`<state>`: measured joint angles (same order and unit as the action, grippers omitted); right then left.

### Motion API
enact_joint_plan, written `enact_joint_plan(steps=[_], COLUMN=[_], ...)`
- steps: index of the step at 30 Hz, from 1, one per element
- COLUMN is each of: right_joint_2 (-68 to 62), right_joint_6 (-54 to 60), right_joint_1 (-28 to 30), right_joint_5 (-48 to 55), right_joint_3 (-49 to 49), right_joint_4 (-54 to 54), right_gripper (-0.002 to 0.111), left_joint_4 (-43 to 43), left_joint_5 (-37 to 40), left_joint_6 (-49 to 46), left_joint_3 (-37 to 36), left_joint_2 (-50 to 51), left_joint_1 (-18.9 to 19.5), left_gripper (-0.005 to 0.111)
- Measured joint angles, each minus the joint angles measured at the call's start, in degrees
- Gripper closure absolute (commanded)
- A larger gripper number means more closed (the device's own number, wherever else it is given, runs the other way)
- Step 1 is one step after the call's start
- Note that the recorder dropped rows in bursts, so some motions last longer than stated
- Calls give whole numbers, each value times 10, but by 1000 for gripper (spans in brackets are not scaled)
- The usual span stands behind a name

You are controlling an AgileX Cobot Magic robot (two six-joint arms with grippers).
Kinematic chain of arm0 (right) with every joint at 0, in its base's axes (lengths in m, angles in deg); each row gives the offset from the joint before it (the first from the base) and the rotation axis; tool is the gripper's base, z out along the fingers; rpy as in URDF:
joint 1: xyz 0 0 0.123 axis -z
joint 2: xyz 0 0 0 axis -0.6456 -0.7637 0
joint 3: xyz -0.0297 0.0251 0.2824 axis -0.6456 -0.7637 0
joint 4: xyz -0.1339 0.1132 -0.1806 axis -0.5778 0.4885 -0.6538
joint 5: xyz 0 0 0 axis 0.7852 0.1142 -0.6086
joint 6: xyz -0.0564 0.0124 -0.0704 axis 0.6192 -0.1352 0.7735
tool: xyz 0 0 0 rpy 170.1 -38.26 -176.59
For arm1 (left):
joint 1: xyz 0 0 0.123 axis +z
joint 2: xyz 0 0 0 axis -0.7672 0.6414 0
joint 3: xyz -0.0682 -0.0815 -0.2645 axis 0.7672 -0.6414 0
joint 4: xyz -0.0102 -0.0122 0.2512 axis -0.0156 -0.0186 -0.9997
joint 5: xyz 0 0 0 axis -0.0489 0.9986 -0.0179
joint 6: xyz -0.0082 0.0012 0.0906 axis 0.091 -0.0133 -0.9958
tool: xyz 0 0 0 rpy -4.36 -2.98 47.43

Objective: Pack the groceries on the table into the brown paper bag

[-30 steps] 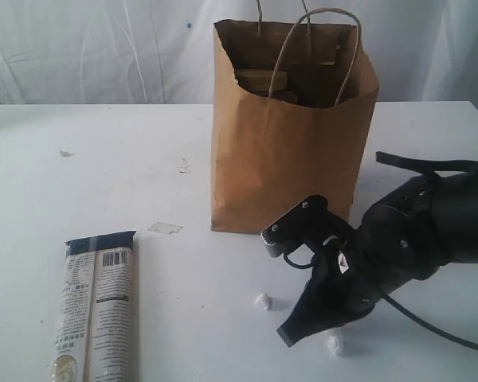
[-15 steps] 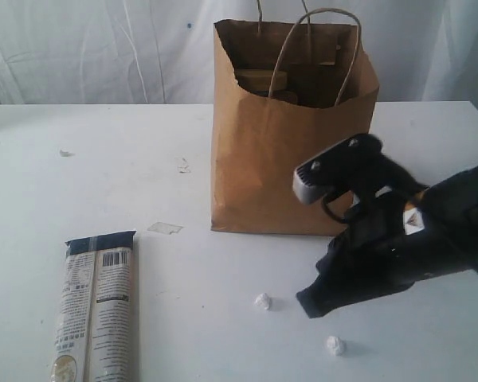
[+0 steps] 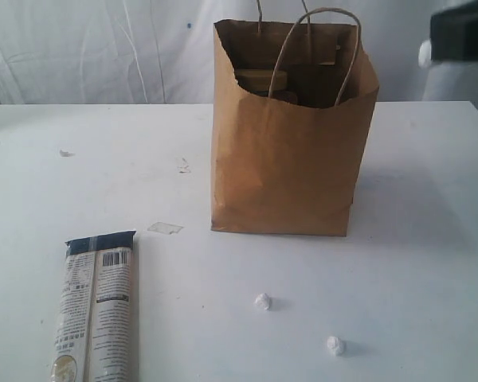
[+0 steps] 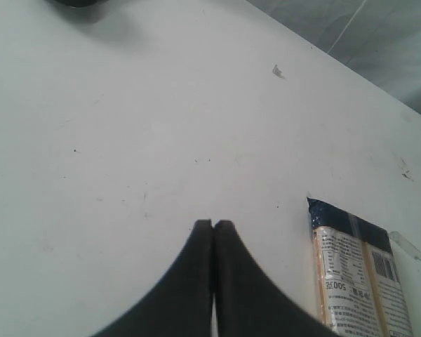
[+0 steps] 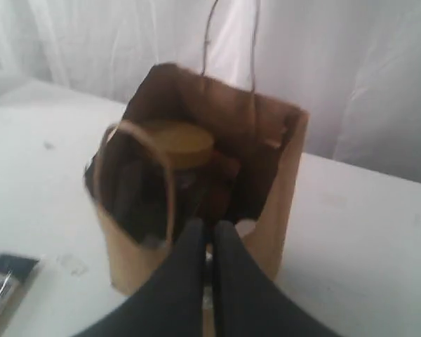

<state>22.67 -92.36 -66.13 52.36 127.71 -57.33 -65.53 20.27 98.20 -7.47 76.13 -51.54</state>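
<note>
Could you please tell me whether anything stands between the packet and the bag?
Nothing visible does. Between the packet and the bag lie only white table and a flat scrap; the bag's mouth is open.

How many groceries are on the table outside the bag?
3: the long printed packet lies flat on the table, lower left in the exterior view, and two small white pieces lie to its right, apart from the brown paper bag. A yellow-lidded jar shows inside the bag; more may be hidden there.
</note>
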Motion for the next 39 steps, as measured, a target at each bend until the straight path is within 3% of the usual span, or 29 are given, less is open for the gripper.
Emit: enact_joint_plan(steps=[7,16,23,32,39], right_joint_2=[-160,-317,-349,-380,-358], right_joint_6=[15,44,44,44,66], right_joint_1=[61,69,70,70,70], right_joint_5=[-11,-70,-68,-22,46], right_joint_3=[143,241,242,242,242], right_joint_4=[67,230,239,240,153], right_gripper=[108,108,106,83,83], left_joint_4=[0,0,0,0,0], left_joint_5=[0,0,0,0,0], left_joint_6=[0,0,0,0,0], left_joint_3=[0,0,0,0,0], left_joint_2=[0,0,0,0,0], left_joint_1=[0,0,0,0,0], left_gripper=[107,107,107,107,107])
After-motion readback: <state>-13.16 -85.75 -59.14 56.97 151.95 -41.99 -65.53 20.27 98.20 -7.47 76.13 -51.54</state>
